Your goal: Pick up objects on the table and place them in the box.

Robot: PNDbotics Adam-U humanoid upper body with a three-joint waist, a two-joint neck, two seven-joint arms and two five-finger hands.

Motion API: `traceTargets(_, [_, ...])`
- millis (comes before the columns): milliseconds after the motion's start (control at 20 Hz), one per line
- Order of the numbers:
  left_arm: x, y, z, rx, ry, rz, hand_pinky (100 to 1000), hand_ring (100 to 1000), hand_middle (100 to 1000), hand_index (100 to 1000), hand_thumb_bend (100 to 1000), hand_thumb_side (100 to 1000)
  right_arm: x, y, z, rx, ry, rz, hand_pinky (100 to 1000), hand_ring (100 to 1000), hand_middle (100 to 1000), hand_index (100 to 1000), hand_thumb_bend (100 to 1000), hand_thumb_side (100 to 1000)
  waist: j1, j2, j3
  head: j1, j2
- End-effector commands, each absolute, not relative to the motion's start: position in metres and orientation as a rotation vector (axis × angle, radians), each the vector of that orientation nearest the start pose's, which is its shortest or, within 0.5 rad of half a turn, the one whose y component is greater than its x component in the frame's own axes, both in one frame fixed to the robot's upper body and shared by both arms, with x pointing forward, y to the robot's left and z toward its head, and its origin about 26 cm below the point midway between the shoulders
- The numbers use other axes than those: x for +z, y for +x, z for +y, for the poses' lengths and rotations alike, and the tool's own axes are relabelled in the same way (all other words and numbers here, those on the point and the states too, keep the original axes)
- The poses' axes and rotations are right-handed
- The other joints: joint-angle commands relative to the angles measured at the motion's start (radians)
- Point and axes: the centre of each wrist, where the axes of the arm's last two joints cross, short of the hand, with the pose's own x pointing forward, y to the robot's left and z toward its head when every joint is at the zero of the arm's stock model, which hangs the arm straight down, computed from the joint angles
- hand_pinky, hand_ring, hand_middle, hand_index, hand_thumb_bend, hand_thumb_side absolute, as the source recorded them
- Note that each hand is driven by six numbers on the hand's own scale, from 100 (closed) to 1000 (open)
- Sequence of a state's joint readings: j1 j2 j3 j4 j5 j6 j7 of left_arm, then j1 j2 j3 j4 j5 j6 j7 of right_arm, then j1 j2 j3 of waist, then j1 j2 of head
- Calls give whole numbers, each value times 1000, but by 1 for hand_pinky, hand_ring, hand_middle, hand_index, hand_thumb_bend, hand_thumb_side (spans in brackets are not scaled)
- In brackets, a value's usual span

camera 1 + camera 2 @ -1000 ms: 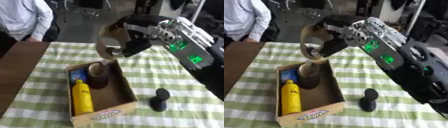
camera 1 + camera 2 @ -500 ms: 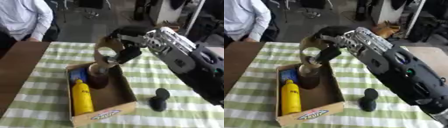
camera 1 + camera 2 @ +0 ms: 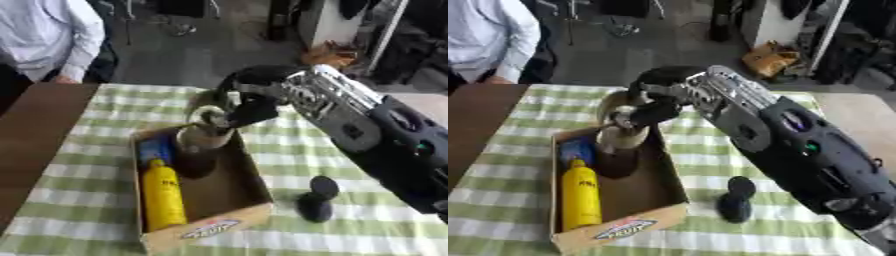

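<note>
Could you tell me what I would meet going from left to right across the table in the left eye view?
Yellow bottle in the box → brown jar → right hand → black object on the checked cloth.

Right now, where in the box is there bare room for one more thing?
The box floor is bare right of the yellow bottle, toward its near right corner. The far end is crowded: a blue item, the brown jar, and the right hand above.
</note>
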State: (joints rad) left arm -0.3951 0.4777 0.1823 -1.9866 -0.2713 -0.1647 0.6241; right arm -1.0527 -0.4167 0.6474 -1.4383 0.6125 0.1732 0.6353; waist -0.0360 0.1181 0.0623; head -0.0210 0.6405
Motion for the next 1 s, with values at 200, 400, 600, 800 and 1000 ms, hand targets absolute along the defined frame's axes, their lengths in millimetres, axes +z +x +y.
traceTargets(200, [270, 298, 314, -264, -1142, 3192, 902, 962, 892, 1000, 100, 979, 279, 387, -96, 1930, -622, -1552, 575, 722, 749, 851, 489, 1000, 5, -12, -4, 4, 7])
traceTargets(400, [270, 298, 314, -264, -1143, 3192, 902, 961, 892, 1000, 100, 978, 283, 385, -96, 1920, -622, -1566, 575, 720, 746, 848, 496, 1000, 7, -11, -6, 6, 9])
traceTargets(600, [269, 298, 314, -268, -1145, 3192, 902, 961, 892, 1000, 100, 977, 288, 380, -97, 1905, -615, -1596, 563, 709, 739, 846, 487, 1000, 8, -11, -11, 9, 11])
traceTargets(800, [269, 297, 315, -266, -1148, 3192, 902, 961, 893, 1000, 100, 976, 299, 372, -102, 1857, -641, -1665, 549, 693, 739, 848, 470, 1000, 9, -12, -18, 12, 9])
traceTargets(1000, [270, 297, 315, -264, -1157, 3189, 902, 961, 895, 1000, 100, 976, 319, 358, -118, 1723, -704, -1823, 489, 655, 744, 852, 398, 1000, 14, -11, -26, 19, 8])
